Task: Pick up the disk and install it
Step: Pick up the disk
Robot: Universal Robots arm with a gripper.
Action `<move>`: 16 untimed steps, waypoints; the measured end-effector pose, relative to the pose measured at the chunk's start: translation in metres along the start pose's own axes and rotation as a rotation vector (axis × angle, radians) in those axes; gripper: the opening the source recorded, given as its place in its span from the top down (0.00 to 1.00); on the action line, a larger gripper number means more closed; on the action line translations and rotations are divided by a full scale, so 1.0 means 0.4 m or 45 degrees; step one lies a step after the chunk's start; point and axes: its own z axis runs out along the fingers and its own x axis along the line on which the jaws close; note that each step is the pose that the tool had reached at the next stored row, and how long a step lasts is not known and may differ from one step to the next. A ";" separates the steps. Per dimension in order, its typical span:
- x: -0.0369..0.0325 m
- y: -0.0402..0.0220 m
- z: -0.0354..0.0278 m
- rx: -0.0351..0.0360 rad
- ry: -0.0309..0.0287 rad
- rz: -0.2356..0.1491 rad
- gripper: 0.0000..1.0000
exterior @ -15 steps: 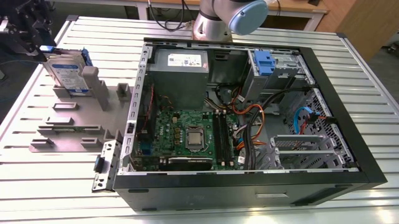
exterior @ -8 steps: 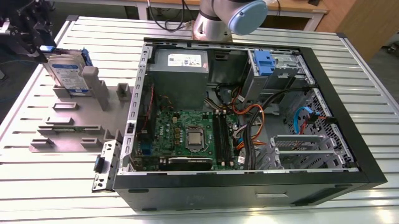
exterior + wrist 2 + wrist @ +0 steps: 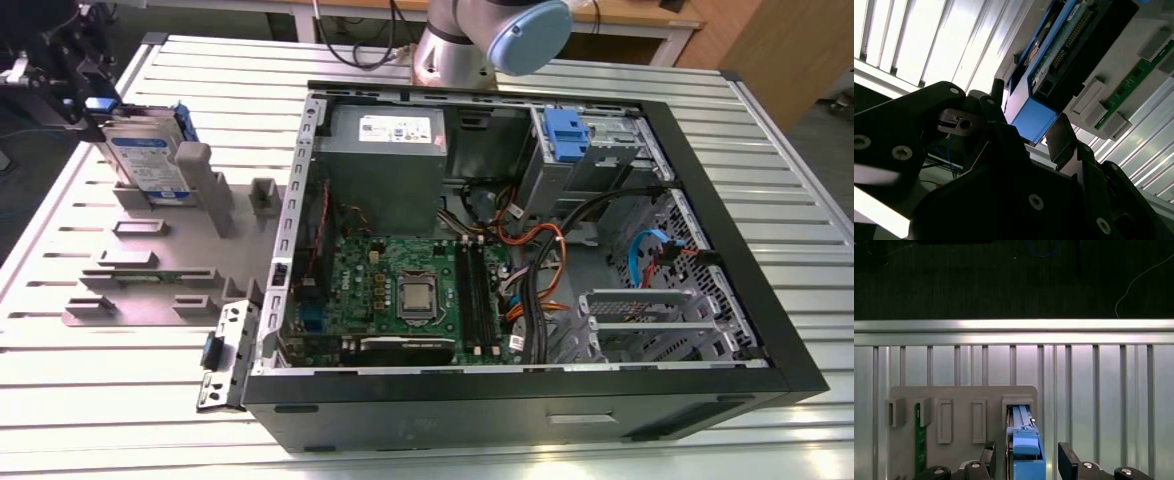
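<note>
Blue plastic is showing between the black fingers (image 3: 1068, 460) in the first wrist view. It is the carrier frame on the end of the disk (image 3: 1022, 422), and the gripper (image 3: 1026, 456) is straddling it with one finger on either side. The fingers are standing wide, with a strip of bare background between each pad and the blue edge, so they are bracketing the disk rather than clamping it. Nothing is being carried. The second wrist view is giving the same reading from another angle, with the blue end sitting in the gap close to the pads. Whether one pad is brushing it cannot be told there.

The disk is standing on its edge in a slot of the grey fixture plate (image 3: 147, 275), at the exterior view's left, apart from the open computer case (image 3: 747, 250). It seems to be kept upright that way so that its thin sides are offered to the fingers and its broad label face is left clear. Another holder on the plate is keeping a green circuit strip (image 3: 920, 435) in the same orderly fashion. The plate is lying on the slatted aluminium table (image 3: 120, 400), just beside the case.

Judging by this, the pick is only at the aligning stage. The gripper is hovering at the disk's end, the disk is not yet lifted from its slot, and nothing of the installing is done.
</note>
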 end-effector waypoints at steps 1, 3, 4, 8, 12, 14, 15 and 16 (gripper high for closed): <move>0.000 -0.001 0.002 -0.0001 0.0000 0.000 0.40; 0.000 -0.004 0.006 -0.0005 0.0001 0.000 0.40; 0.000 -0.006 0.007 -0.0007 0.0000 0.000 0.40; 0.000 -0.009 0.013 -0.0011 0.0000 0.000 0.40; 0.000 -0.009 0.021 -0.0011 0.0000 0.000 0.40; 0.000 -0.009 0.023 -0.0013 0.0001 0.000 0.40; 0.000 -0.009 0.023 -0.0014 0.0001 0.000 0.40; 0.000 -0.009 0.023 -0.0015 0.0002 0.000 0.40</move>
